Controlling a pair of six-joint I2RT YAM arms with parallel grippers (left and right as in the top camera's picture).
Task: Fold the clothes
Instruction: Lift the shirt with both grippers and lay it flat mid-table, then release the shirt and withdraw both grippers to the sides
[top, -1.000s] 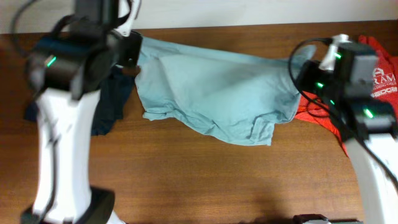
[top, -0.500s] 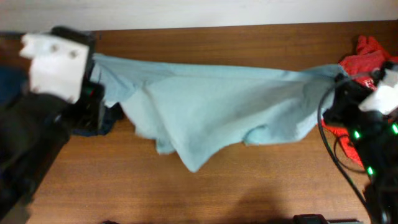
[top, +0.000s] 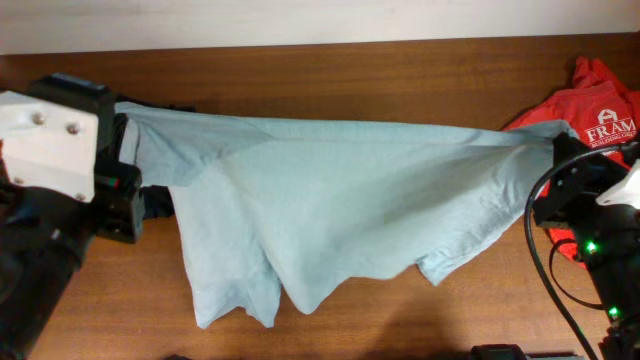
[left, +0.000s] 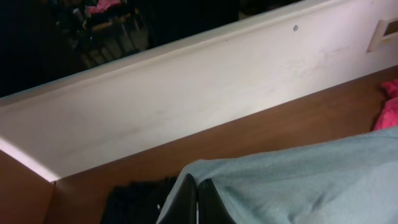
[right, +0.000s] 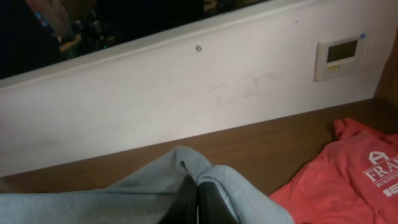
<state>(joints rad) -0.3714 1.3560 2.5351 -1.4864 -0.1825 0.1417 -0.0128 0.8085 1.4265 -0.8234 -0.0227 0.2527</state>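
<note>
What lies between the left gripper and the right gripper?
The pale grey-blue T-shirt spans the whole stretch, as the overhead view shows. The left gripper and the right gripper each pinch an edge of it.

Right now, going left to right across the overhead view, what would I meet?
White-and-black left robot arm → dark navy crumpled cloth → pale grey-blue soft T-shirt → red white-lettered T-shirt. The right arm overlaps the red shirt, so it is left out.
</note>
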